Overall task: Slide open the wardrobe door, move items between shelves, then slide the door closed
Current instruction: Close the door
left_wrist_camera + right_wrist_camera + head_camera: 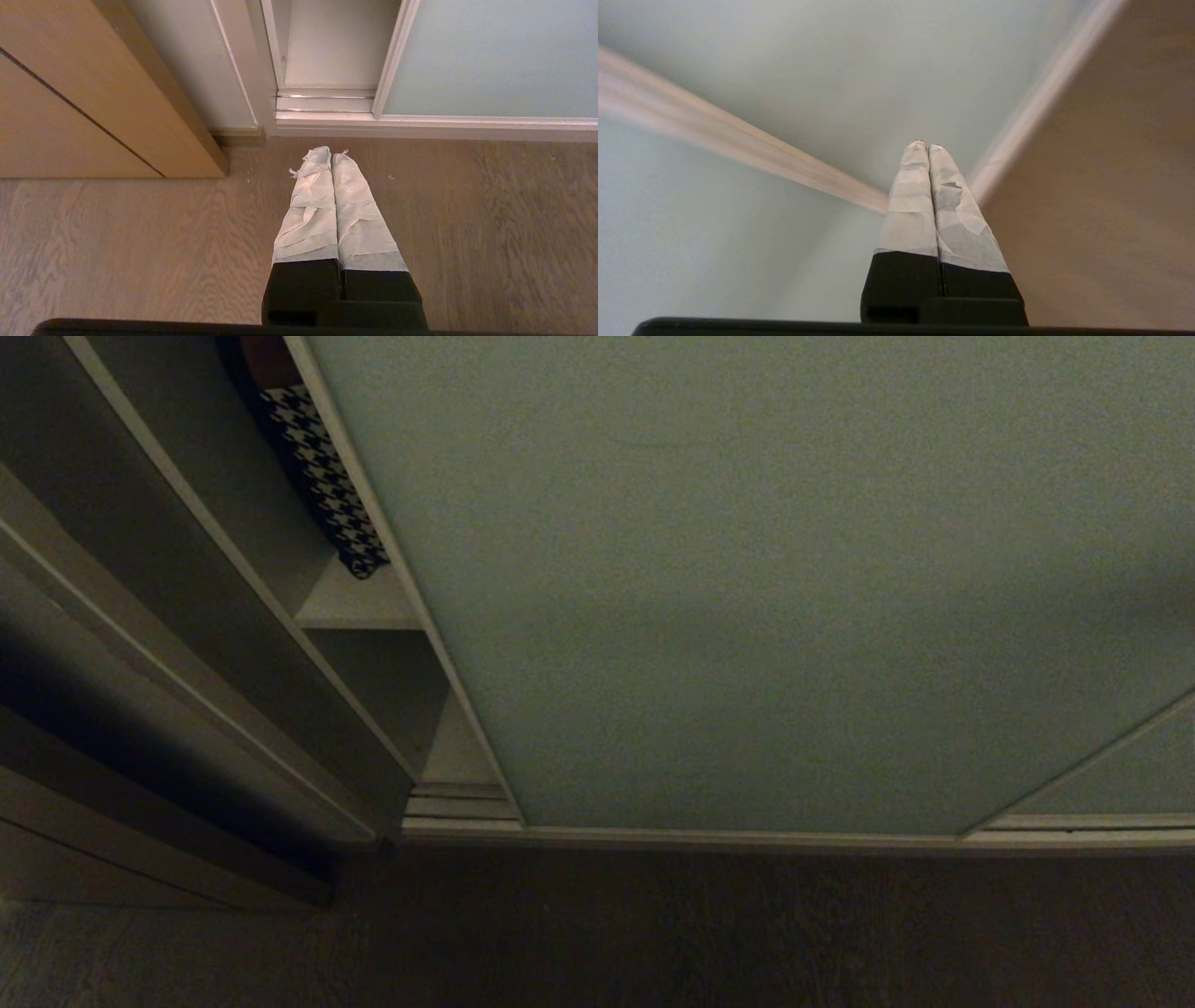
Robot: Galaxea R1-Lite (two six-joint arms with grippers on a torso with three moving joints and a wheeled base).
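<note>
Tan wood grain of a cabinet side off to the left of the parked left gripper; paper-wrapped fingers pressed flat together, holding nothing, aimed low over the plank floor. Ahead of those tips, the bottom track and a narrow gap into the wardrobe, pale back wall showing. In the head view, same gap at left: off-white shelves glimpsed through it, a black-and-white houndstooth fabric piece resting on the upper board, lower compartment apparently bare. No plush toy visible anywhere. Right of the gap, the sliding wardrobe door, grey-green and matte, covering most of the opening; its slim pale frame edge bordering the gap. Further right, a second like panel at the corner. Neither arm in the head view.

Right gripper also closed tight and empty, tips close before the grey-green panel, with a pale frame strip and a brownish surface to either side, all smeared by motion; contact with the door impossible to confirm.

Likely step: getting the door open wider. Risks from here: closed tips sliding across the smooth matte face without catching the frame edge, leaving the panel put; a fast swing striking the panel or the frame strip; pushing off-line and binding the door in its track; reaching through a gap too narrow and snagging the houndstooth fabric off its shelf.
</note>
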